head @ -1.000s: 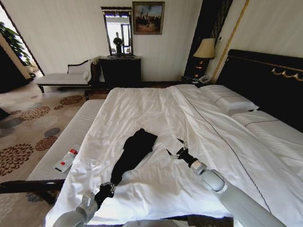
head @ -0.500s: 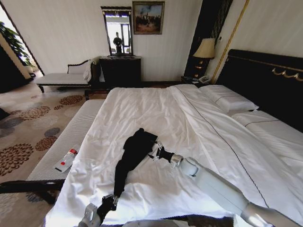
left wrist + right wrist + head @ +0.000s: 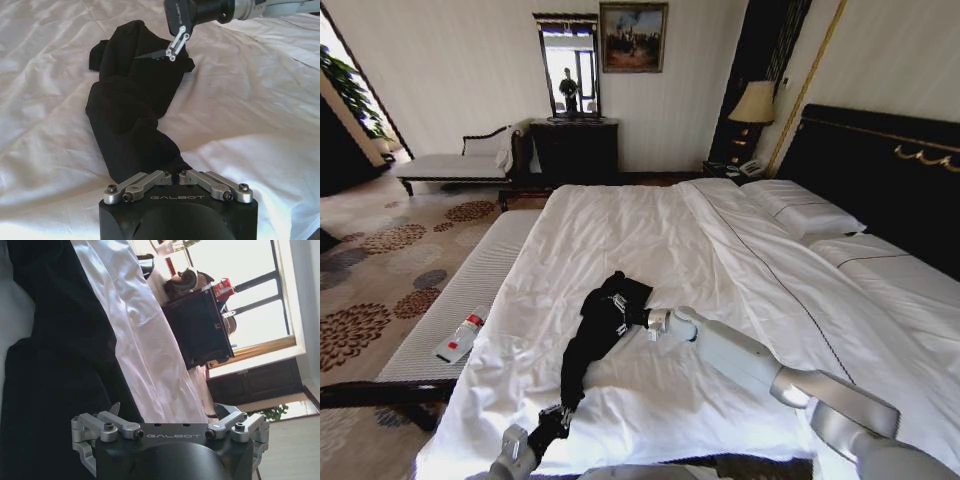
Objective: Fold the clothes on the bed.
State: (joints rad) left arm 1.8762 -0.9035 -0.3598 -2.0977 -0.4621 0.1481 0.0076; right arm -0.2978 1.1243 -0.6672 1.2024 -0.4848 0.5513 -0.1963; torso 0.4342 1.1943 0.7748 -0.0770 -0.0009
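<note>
The clothes, a black T-shirt (image 3: pixel 595 330), lie bunched in a long strip on the white sheet of the bed (image 3: pixel 650 220), running from mid-bed toward the near edge. My left gripper (image 3: pixel 555 415) is at the near edge, shut on the strip's near end; in the left wrist view its fingers (image 3: pixel 176 176) meet on the black cloth (image 3: pixel 130 130). My right gripper (image 3: pixel 618 305) hovers open over the T-shirt's far end. In the left wrist view the right gripper (image 3: pixel 167 51) hangs just above the cloth. The right wrist view shows its spread fingers (image 3: pixel 114 412) over black cloth (image 3: pixel 55 365).
A grey upholstered bench (image 3: pixel 430 340) runs along the bed's left side with a white, red-capped bottle (image 3: pixel 460 340) on it. Pillows (image 3: pixel 805 210) and a dark headboard (image 3: pixel 880 170) stand at the right. A chaise (image 3: pixel 450 165) and a dark cabinet (image 3: pixel 575 150) line the far wall.
My right arm swung left across the bed until its gripper reached the T-shirt's far end. My left gripper drew back toward the near edge with the cloth, stretching the strip.
</note>
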